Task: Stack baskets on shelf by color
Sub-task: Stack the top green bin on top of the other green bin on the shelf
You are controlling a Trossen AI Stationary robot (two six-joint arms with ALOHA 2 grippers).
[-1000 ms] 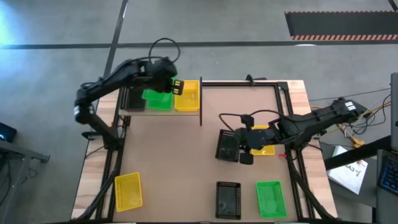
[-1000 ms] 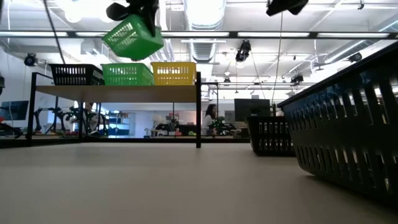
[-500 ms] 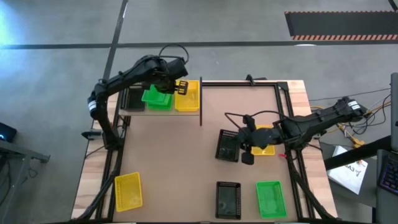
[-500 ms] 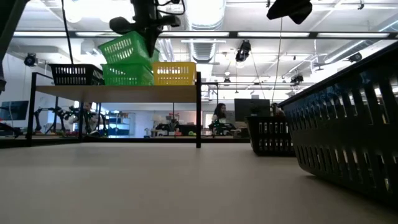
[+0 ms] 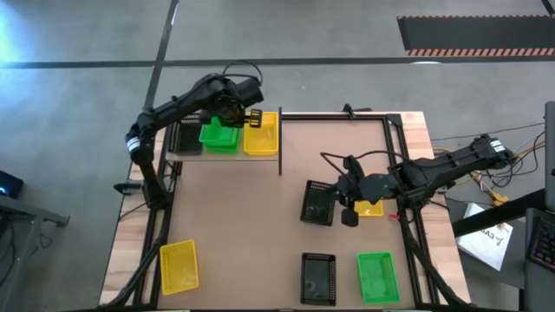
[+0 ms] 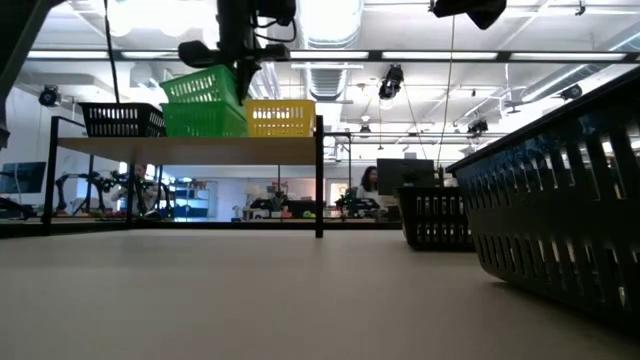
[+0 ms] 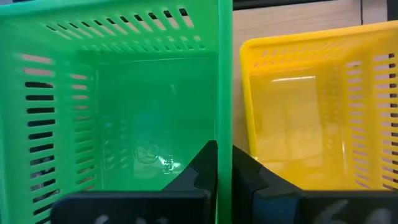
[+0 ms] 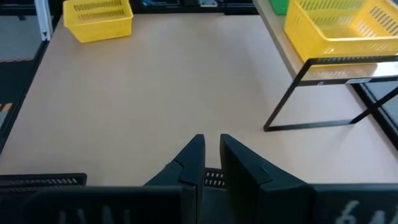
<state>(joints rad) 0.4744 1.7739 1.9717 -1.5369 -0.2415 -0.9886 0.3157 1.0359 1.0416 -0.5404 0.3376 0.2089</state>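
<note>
Baskets: nine mesh trays; four at the shelf (image 5: pixel 227 154), five on the tabletop (image 5: pixel 260 225)
Shelf row: black basket (image 6: pixel 122 120) at one end, green basket (image 6: pixel 205 120) in the middle, yellow basket (image 5: pixel 261 135) at the end by the black post (image 6: pixel 319 176)
Held basket: second green basket (image 6: pixel 207 86); sits tilted on top of the shelf's green one, partly nested; its wall runs between the left fingers in the left wrist view
Left claw (image 5: pixel 245 118): over the shelf; pressed together on the held green basket's side wall, next to the yellow one
Right claw (image 5: pixel 348 214): high over the tabletop's right part, just beside a black basket (image 5: pixel 317 203); fingers (image 8: pixel 194 157) nearly together with a narrow gap; whether it grips the basket rim below them, cannot tell
Tabletop, right: yellow basket (image 5: pixel 371 206) mostly hidden under the right arm; black basket (image 5: pixel 318 278) and green basket (image 5: pixel 376 276) side by side at the near edge
Tabletop, left: yellow basket (image 5: pixel 179 264) alone at the near left corner, well apart from the rest
</note>
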